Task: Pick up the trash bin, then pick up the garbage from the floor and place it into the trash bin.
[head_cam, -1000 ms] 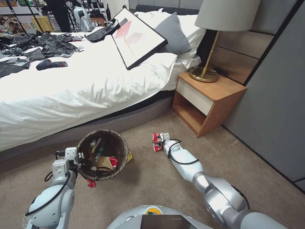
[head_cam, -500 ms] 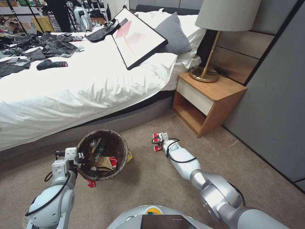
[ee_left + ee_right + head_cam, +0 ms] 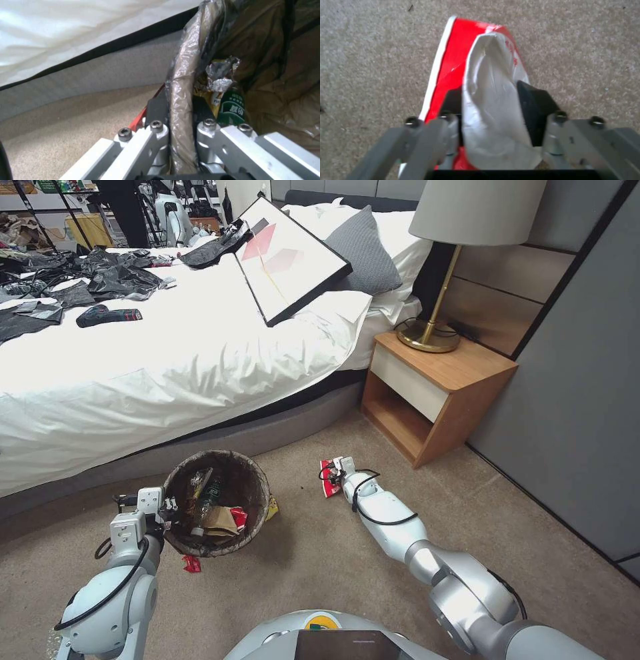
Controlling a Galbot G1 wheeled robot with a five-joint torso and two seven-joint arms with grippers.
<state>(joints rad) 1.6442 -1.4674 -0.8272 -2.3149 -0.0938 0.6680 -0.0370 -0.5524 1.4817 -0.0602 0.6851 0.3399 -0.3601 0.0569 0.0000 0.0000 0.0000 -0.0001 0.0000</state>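
Right gripper (image 3: 490,105), lower centre of the right wrist view, was closing on the raised white fold of a flat red-and-white plastic wrapper (image 3: 329,479) lying on the carpet at head-view centre. Judged light, limp, slippery; the fold is the best hold. Left gripper (image 3: 180,110) clamped the bag-lined rim of the round trash bin (image 3: 217,500), lower left.

bed (image 3: 133,380) hides the floor beneath; lamp shade (image 3: 477,210) top cropped.
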